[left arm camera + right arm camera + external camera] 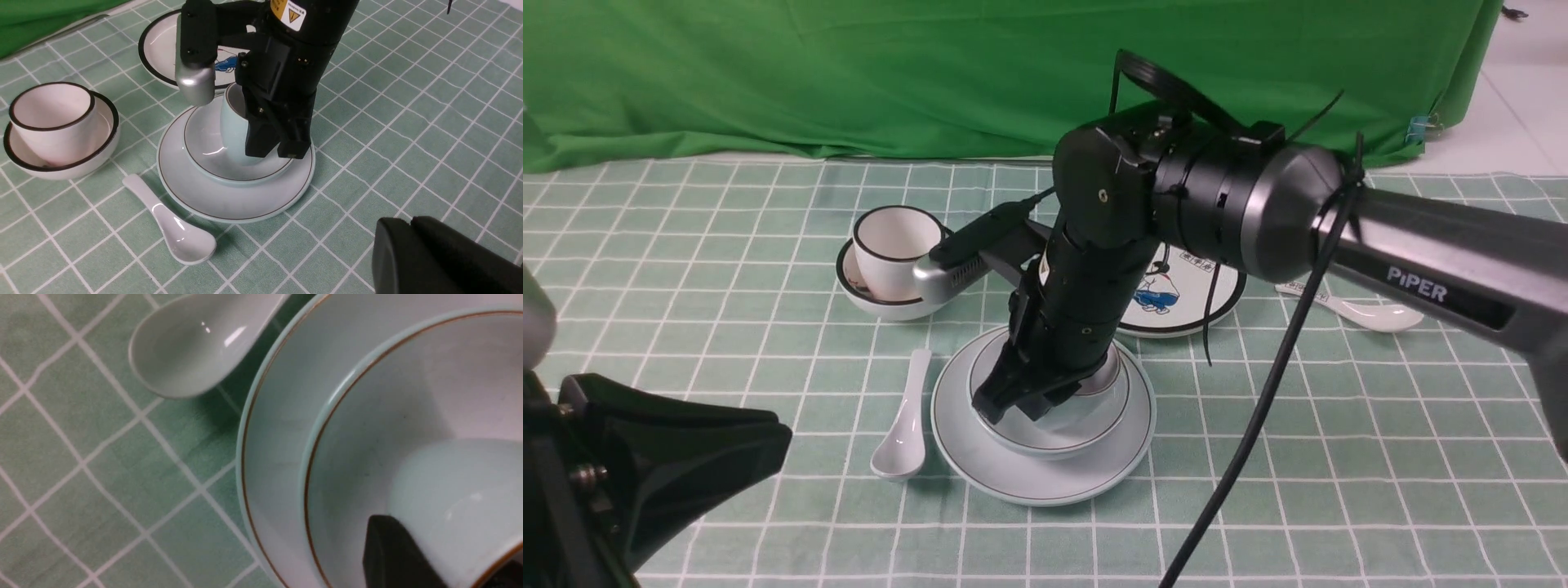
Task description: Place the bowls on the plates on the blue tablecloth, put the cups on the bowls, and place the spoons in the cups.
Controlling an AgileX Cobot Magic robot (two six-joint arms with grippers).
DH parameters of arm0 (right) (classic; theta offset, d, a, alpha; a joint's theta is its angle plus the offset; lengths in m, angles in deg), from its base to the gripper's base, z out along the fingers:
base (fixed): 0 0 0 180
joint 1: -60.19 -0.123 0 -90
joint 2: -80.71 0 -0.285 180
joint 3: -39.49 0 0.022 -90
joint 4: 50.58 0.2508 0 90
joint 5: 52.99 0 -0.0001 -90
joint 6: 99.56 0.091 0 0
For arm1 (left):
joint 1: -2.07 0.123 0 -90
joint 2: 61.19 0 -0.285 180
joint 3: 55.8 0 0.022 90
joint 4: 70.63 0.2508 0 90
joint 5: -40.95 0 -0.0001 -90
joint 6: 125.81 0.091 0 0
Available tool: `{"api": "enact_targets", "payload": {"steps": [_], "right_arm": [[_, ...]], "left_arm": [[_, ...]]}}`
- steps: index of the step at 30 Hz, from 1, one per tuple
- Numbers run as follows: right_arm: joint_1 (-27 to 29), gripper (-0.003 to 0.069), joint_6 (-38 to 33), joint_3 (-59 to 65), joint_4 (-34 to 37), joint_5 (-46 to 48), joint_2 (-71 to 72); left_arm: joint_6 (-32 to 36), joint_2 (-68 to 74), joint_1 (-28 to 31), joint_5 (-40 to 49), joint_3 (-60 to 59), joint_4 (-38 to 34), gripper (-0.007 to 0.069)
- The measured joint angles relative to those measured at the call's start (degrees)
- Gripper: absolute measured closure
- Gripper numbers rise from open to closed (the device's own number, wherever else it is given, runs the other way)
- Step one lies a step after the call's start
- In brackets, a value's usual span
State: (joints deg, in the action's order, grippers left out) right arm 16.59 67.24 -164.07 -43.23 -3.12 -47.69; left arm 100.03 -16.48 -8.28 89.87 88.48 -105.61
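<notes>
Right at the centre of the front view, the right gripper [1031, 408] has its fingers slightly parted at the pale blue cup [235, 126], which leans inside the pale blue bowl [204, 143] on the plain plate [1045, 482], though whether they pinch its wall I cannot tell. Just left of that plate lies the plain spoon [903, 433], while the white cup [890, 265] sits in the black-rimmed bowl [907, 310] at upper left of centre. Partly behind the arm [1209, 180], the cartoon plate [1176, 314] rests upper right of centre, with the printed spoon [1380, 317] farther right on the blue tablecloth [1258, 506], and the left gripper [776, 441] is closed at lower left.
</notes>
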Motion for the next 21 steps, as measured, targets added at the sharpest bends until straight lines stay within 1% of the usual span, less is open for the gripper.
{"api": "enact_targets", "payload": {"steps": [1,3,7,10,11,15,17,18,20,21], "right_arm": [[0.00,0.0531,0.00,0.00,0.00,-0.43,-0.05],[0.00,0.0482,0.05,-0.07,0.00,-1.09,-0.13],[0.00,0.0342,0.32,-0.13,0.00,-1.19,-0.13],[0.00,0.0274,0.32,-0.13,0.00,-0.15,0.25],[0.00,0.0265,0.32,-0.13,0.00,0.13,0.56],[0.00,0.0260,0.39,-0.13,-0.60,3.49,4.99],[0.00,0.0292,0.67,-0.13,-2.31,7.73,9.17],[0.00,0.0297,0.68,-0.13,-2.31,7.72,9.59],[0.00,0.0376,2.15,-0.13,-5.76,14.01,14.66],[0.00,0.0406,2.68,0.07,-7.00,14.79,16.40]], "left_arm": [[-0.06,0.00,0.00,0.00,0.00,0.08,0.0607],[-0.28,0.00,0.00,0.00,0.00,0.07,0.0607],[-1.31,0.00,0.00,0.00,0.00,0.07,0.0607],[-3.91,0.06,0.00,0.36,0.00,0.12,0.0607],[-4.53,0.19,0.00,0.51,0.00,0.12,0.0607],[-5.96,2.46,0.00,2.33,0.00,1.18,0.0607],[-7.22,5.06,0.00,3.22,0.00,1.36,0.0607],[-7.35,5.34,0.00,3.22,0.00,1.35,0.0607],[-8.27,8.45,-0.35,3.76,0.34,1.60,0.0612],[-8.51,9.70,-0.86,3.85,0.49,1.60,0.0616]]}}
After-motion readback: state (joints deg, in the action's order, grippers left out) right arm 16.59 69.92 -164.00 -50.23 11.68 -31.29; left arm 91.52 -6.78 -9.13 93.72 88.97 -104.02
